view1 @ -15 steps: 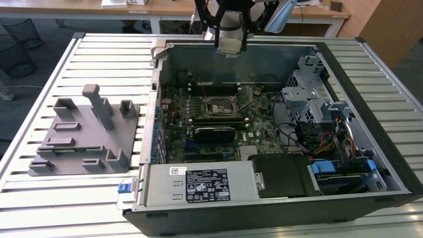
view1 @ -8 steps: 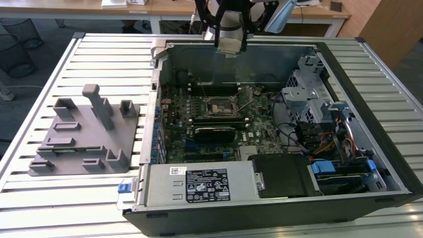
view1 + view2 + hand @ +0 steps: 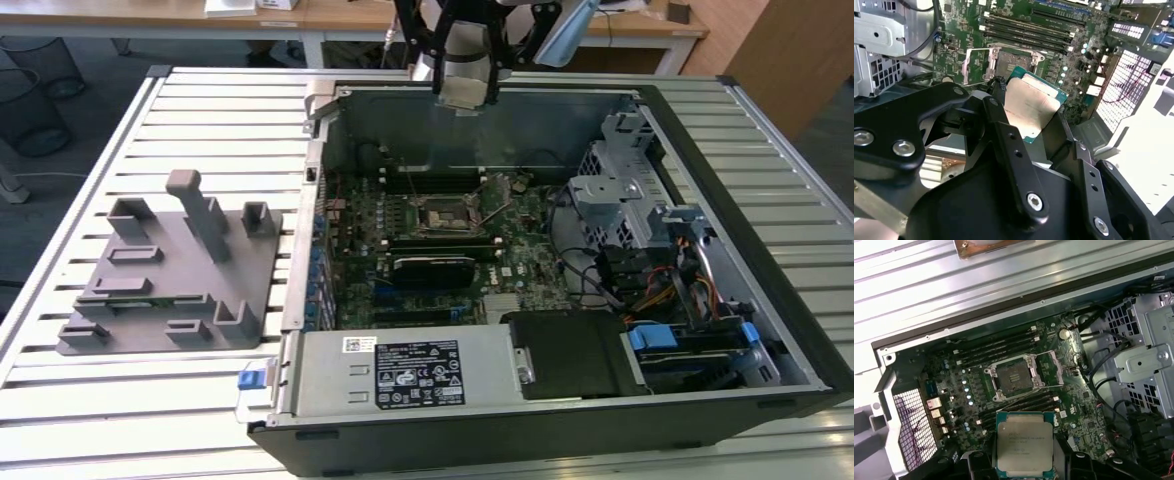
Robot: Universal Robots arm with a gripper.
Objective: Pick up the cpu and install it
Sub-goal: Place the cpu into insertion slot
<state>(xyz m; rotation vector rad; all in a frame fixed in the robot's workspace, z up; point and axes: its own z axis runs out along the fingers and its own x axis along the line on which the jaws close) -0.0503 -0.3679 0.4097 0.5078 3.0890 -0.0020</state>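
My gripper [image 3: 467,92] hangs above the far wall of the open computer case [image 3: 747,200], shut on the cpu [image 3: 466,91]. The cpu is a thin square chip with a silvery top and a green rim. In the second wrist view the cpu [image 3: 1032,105] sits between the black fingers [image 3: 1000,117]. The first wrist view has the cpu [image 3: 1024,442] held by two opposite edges, its metal top facing the camera. Below lies the motherboard's square socket [image 3: 438,215], seen bare inside its metal frame in both wrist views [image 3: 1004,62] [image 3: 1016,376]. The cpu is well above the socket and apart from it.
A grey plastic fixture [image 3: 174,270] with upright posts stands on the slatted table at the exterior view's left. Memory slots [image 3: 989,347] flank the socket. A drive cage and cables [image 3: 634,200] fill the case's right side. The power supply [image 3: 414,370] sits at its near edge.
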